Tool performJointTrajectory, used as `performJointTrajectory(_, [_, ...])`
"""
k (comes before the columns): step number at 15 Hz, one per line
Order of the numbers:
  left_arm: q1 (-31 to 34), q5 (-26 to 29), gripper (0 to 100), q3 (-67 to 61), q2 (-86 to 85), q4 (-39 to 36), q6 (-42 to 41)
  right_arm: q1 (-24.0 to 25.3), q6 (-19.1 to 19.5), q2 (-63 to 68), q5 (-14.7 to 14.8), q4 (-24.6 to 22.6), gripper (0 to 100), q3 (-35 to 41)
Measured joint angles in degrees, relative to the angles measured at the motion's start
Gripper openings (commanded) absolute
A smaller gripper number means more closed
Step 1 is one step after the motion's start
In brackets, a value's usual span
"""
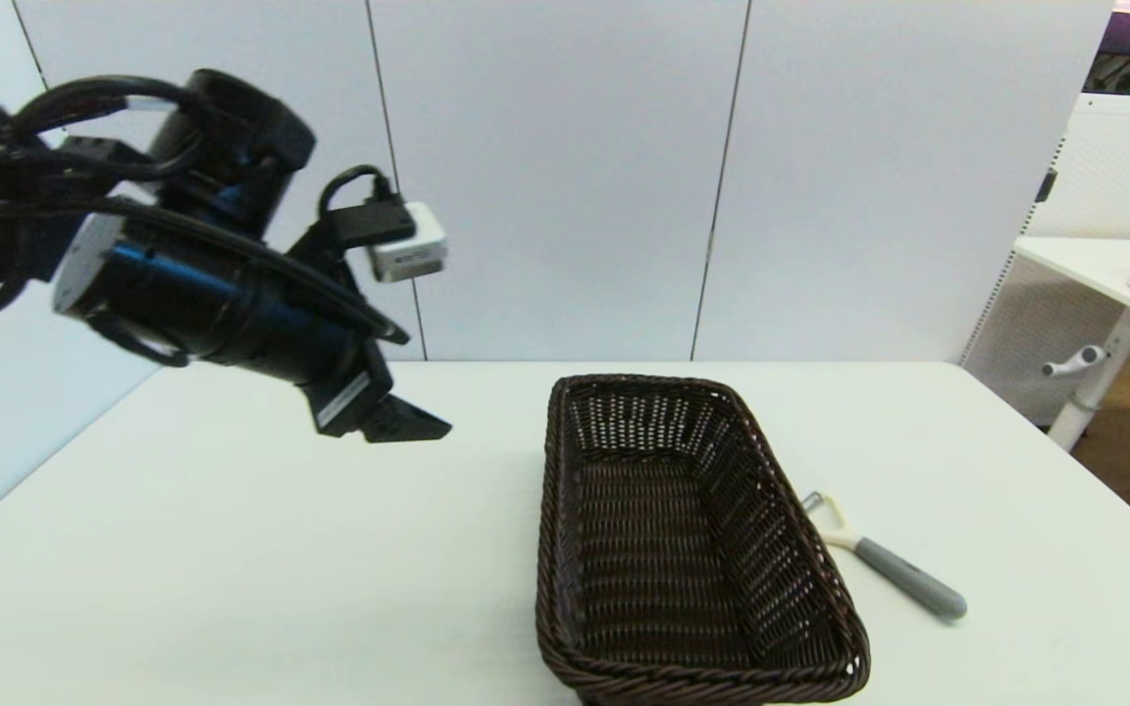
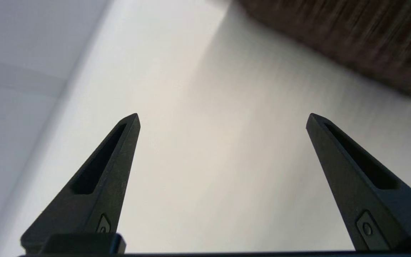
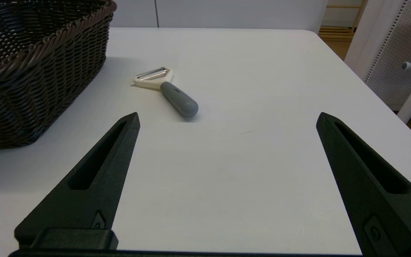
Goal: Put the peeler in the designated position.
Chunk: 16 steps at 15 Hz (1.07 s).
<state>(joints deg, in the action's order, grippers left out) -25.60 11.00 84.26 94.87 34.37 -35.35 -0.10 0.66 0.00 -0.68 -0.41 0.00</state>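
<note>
The peeler, grey-handled with a cream forked head and metal blade, lies flat on the white table just right of the dark wicker basket. In the right wrist view the peeler rests ahead of my right gripper, which is open and holds nothing; that arm is out of the head view. My left gripper hangs above the table to the left of the basket, well away from the peeler. Its fingers are spread, so my left gripper is open with bare table between them.
The basket is empty and long, standing on the table's right half. A blurred strip of basket shows in the left wrist view. A second white table with small items stands beyond the right edge. Grey wall panels back the table.
</note>
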Motion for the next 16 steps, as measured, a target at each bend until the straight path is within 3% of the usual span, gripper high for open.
performJointTrajectory(4, [11.33, -0.28, 100, -21.64, -14.28, -10.47, 8.44, 0.00, 0.00, 0.00, -0.05, 0.04, 100, 0.00])
performJointTrajectory(10, [20.43, -0.26, 100, -52.07, -36.82, -40.92, 19.76, 0.00, 0.02, 0.00, -0.02, 0.01, 100, 0.00])
performJointTrajectory(12, [21.33, -0.22, 100, -58.47, -45.64, -45.19, 21.88, 0.00, 0.00, 0.00, 0.00, 0.04, 100, 0.00])
performJointTrajectory(16, [22.69, -0.11, 100, -68.50, -62.05, -46.57, 22.93, 0.00, 0.02, 0.00, 0.00, 0.01, 100, 0.00])
